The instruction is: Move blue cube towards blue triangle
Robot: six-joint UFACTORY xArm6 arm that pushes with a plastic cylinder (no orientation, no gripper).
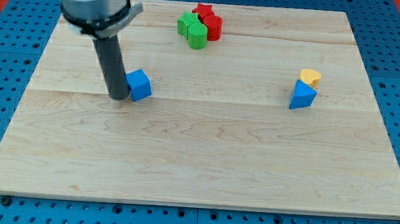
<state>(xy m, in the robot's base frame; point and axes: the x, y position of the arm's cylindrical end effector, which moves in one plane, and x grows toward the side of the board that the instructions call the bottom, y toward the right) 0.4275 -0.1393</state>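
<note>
The blue cube [140, 84] lies on the wooden board at the view's left-centre. My tip [118, 96] rests on the board right against the cube's left side, touching or nearly touching it. The blue triangle [302, 96] lies far to the view's right, at about the same height in the view as the cube. A yellow block [311, 77] sits just above the triangle, touching or almost touching it.
A cluster of green blocks [194, 29] and red blocks [209, 21] sits near the view's top, centre. The wooden board [196, 161] lies on a blue perforated table. The arm's grey body [91, 2] hangs over the board's upper left.
</note>
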